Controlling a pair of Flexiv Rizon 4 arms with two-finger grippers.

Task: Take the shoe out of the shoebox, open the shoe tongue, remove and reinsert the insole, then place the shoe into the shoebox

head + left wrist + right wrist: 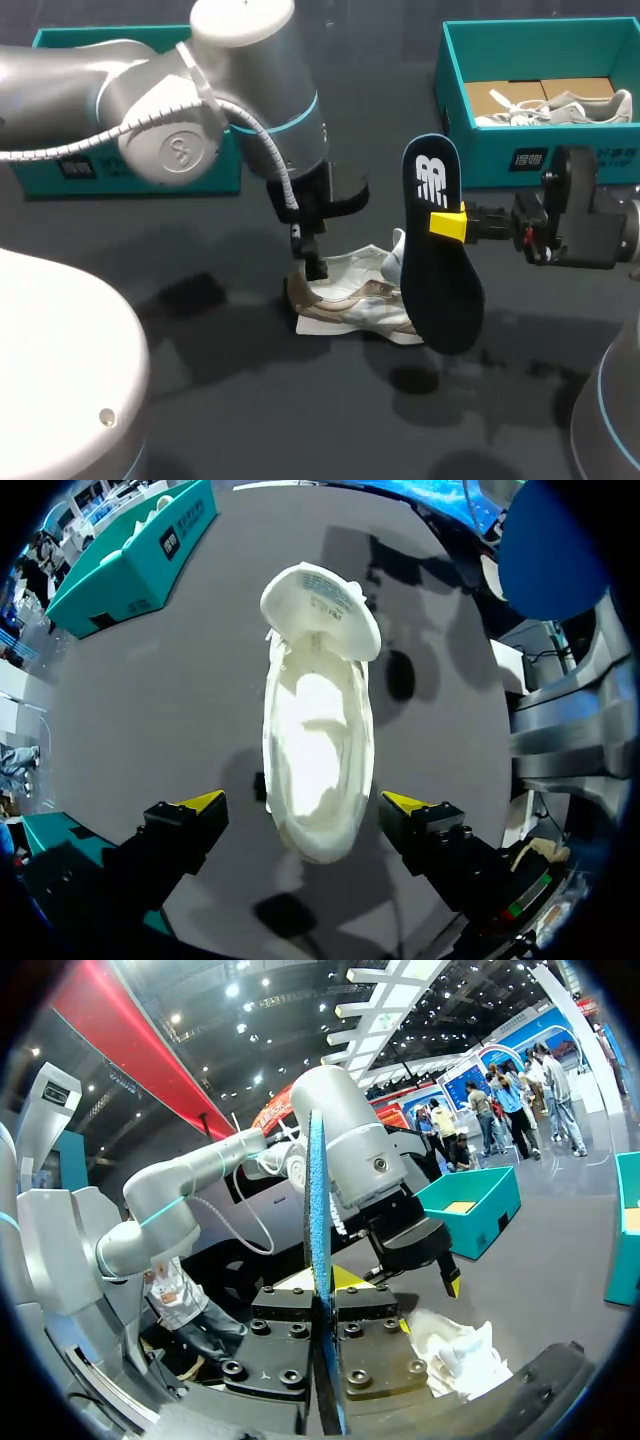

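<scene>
A white and beige shoe (352, 298) lies on the dark table at the middle, its tongue pulled back; in the left wrist view the shoe (315, 735) shows an empty inside. My left gripper (303, 808) hovers open over the shoe's heel end, one finger on each side; in the head view it is the left gripper (312, 262). My right gripper (449, 224) is shut on the dark blue insole (442, 245), held upright above the shoe's toe. In the right wrist view the insole (319, 1250) stands edge-on between the right gripper's (322, 1282) yellow tips.
A teal shoebox (540, 95) with another shoe inside stands at the back right. A second teal box (60, 170) sits at the back left, partly behind my left arm.
</scene>
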